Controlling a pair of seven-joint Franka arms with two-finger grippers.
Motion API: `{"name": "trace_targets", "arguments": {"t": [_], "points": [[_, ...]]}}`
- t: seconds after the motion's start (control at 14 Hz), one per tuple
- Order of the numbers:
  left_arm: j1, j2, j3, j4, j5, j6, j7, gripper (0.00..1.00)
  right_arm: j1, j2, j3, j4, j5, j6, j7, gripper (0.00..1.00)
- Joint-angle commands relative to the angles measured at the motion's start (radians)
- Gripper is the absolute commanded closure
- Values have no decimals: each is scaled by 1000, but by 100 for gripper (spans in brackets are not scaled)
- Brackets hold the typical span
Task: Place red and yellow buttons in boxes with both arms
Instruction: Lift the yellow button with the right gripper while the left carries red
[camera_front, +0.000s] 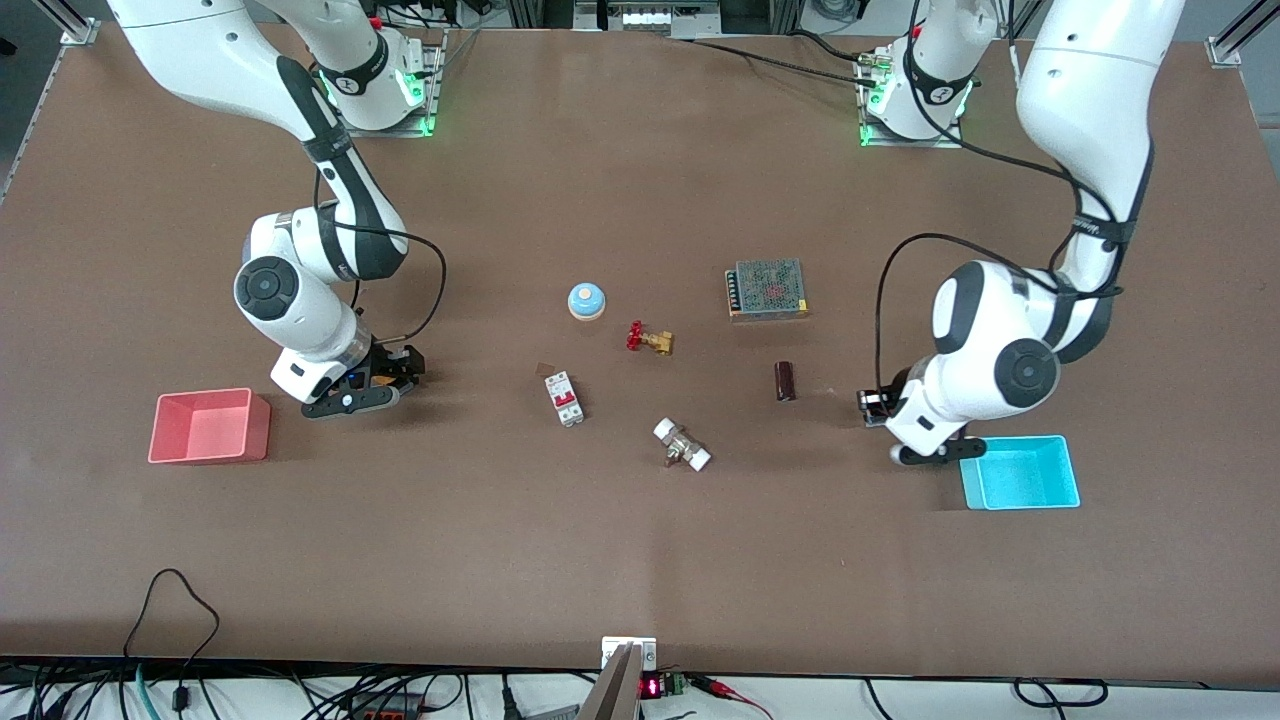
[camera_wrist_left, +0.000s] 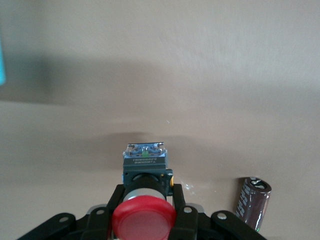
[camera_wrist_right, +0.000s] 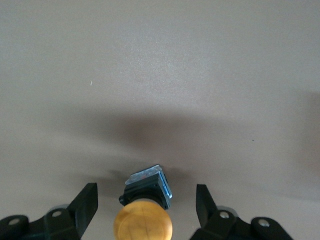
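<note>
So what we've got: the left gripper (camera_wrist_left: 144, 220) is raised above the tabletop (camera_front: 640, 560) just beside the cyan box (camera_front: 1025, 472), jaws clenched on the red button (camera_wrist_left: 143, 219), which has its black body pointing away from the wrist. The right gripper (camera_wrist_right: 145, 205) sits low near the pink box (camera_front: 210, 426), jaws spread wide on either side of the yellow button (camera_wrist_right: 143, 220), not touching it. Both boxes sit out toward the ends of the tabletop with bare surface around them, well apart from the middle clutter: blue dome button (camera_front: 586, 300), brass valve (camera_front: 650, 339), breaker (camera_front: 565, 397), white-capped fitting (camera_front: 682, 446), power supply (camera_front: 767, 288). A dark capacitor (camera_wrist_left: 252, 200) lies near the red button. From the front, both buttons are hidden under the wrists.
</note>
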Motion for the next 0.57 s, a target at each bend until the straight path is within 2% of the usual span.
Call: {"name": "trace_targets", "arguments": {"t": [0.0,0.07,0.21,0.5], "points": [[77,-74,48,-19,51,-7,101,96,4,-21,-3,-24,-9,4,-17,39],[117,-80,48,-20,44,-7,141,97,4,-21,-3,-23,-9,4,-17,47],[145,-94,48,-17,51,-15,155,98,4,-21,-4,-23,-9,4,-17,56],[199,-80,48,53,94,-56,194,100,2,-21,-3,-21,-9,4,-17,69]]}}
